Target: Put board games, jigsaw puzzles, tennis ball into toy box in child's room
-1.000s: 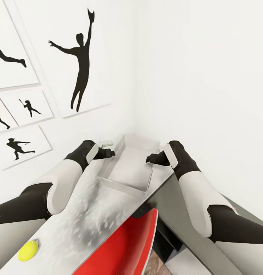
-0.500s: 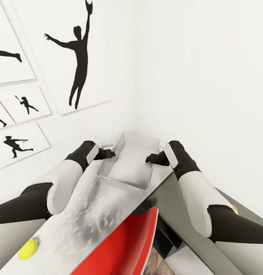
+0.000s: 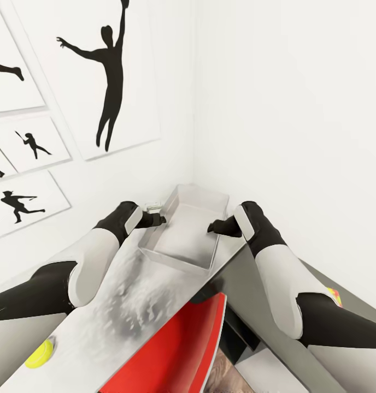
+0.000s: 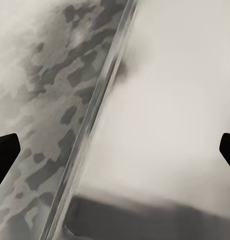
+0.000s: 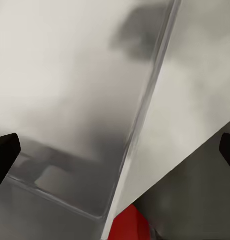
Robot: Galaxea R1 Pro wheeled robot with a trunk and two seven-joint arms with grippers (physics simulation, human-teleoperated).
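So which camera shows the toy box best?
The head view: the whole toy box sits in the table's corner, apparently empty. The left wrist view shows its rim and floor close up; the right wrist view likewise.

White corner walls (image 3: 286, 98), silhouette pictures (image 3: 109, 82), seemingly wood floor (image 3: 229, 376).

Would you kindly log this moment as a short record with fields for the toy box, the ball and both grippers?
toy box: in the table's far corner, nothing seen inside
tennis ball: on the table, near the head view's lower left, apart from the box
left gripper: open, at the box's left wall
right gripper: open, at the box's right wall
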